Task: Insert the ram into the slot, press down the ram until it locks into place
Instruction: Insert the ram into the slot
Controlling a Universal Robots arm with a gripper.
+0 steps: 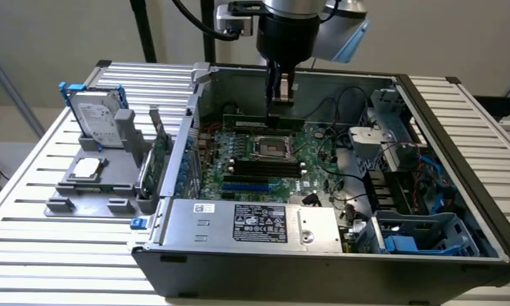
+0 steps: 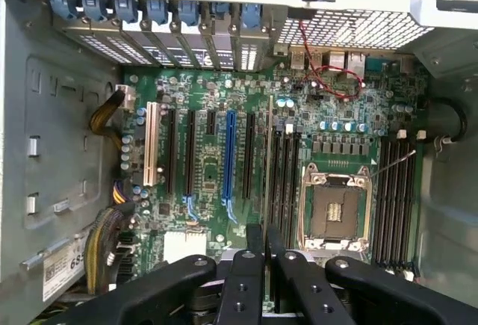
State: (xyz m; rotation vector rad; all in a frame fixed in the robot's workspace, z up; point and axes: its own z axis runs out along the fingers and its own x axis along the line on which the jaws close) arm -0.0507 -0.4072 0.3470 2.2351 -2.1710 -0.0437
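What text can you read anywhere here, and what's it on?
"68", rest cut off: white sticker on the case wall.
Too small to read: black label on the power supply.
Too small to read: motherboard printing.
Blurred: hard drive label.

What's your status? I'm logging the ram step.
Gripper shut on ram. Ram held above board, not in slot. Nothing seen between them.
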